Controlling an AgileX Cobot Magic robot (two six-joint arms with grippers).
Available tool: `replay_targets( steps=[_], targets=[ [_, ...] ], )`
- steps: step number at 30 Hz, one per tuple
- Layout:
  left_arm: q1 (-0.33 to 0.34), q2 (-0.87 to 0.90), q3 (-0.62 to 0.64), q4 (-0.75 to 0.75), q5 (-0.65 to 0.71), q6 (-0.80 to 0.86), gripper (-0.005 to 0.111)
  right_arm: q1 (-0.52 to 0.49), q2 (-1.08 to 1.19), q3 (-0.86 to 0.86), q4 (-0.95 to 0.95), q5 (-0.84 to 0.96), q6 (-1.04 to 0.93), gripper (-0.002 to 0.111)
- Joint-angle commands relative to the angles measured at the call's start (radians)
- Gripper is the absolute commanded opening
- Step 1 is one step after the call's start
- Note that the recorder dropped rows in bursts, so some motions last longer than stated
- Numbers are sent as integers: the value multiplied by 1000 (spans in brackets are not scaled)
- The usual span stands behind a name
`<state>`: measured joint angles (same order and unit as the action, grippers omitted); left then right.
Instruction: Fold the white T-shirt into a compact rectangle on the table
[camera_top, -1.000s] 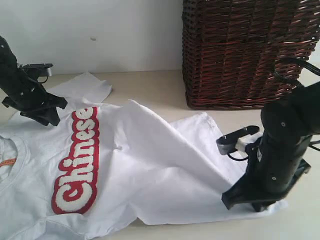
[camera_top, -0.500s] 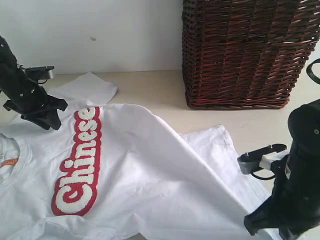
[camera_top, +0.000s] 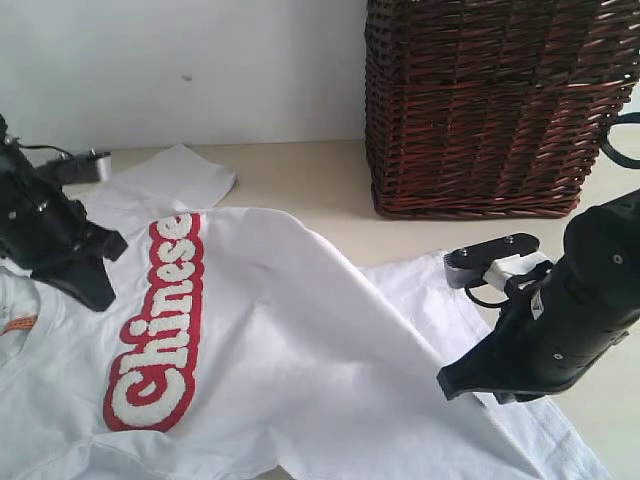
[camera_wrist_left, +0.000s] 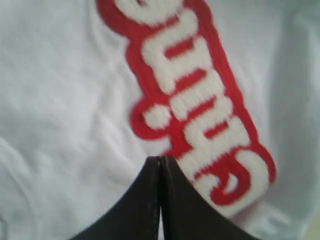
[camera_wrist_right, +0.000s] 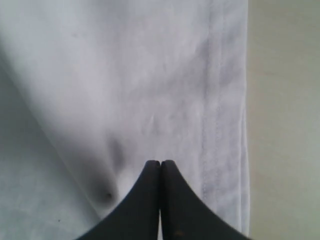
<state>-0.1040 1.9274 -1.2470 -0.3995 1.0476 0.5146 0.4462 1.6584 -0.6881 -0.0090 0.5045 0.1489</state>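
Exterior view: a white cotton T-shirt (camera_top: 280, 340) is laid rumpled, unfolded, across the pale beige table's (camera_top: 300, 175) left and middle. Left wrist view: the left gripper (camera_wrist_left: 160, 161) is shut beside red lettering (camera_wrist_left: 200, 110). Right wrist view: the right gripper (camera_wrist_right: 160, 163) is shut on cloth near the hem (camera_wrist_right: 220, 125). All folding is judged outstanding.

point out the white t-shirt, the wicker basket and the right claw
white cotton T-shirt with red lettered band (camera_top: 300, 330): exterior view, plain fabric mid-body
dark brown wicker basket (camera_top: 480, 110): exterior view, woven front wall
black right claw (camera_wrist_right: 160, 166): right wrist view, between shut fingertips
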Motion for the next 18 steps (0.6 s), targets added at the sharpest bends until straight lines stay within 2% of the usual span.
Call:
replay_targets(
  steps=[1, 6, 10, 13, 18],
  targets=[
    [-103, -97, 175, 14, 27, -57, 0, -4, 15, -8, -8, -42, -14, 0],
    [-272, -237, 385, 54, -27, -125, 0, -4, 17, -8, -7, -51, -17, 0],
    [-417, -333, 533, 125, -128, -234, 0, -4, 17, -8, -7, -67, -17, 0],
    [-468, -327, 592, 130, -155, -270, 0, -4, 17, -8, -7, -69, -17, 0],
    [-498, -246, 615, 126, -151, -290, 0, -4, 17, -8, -5, -67, -17, 0]
  ],
)
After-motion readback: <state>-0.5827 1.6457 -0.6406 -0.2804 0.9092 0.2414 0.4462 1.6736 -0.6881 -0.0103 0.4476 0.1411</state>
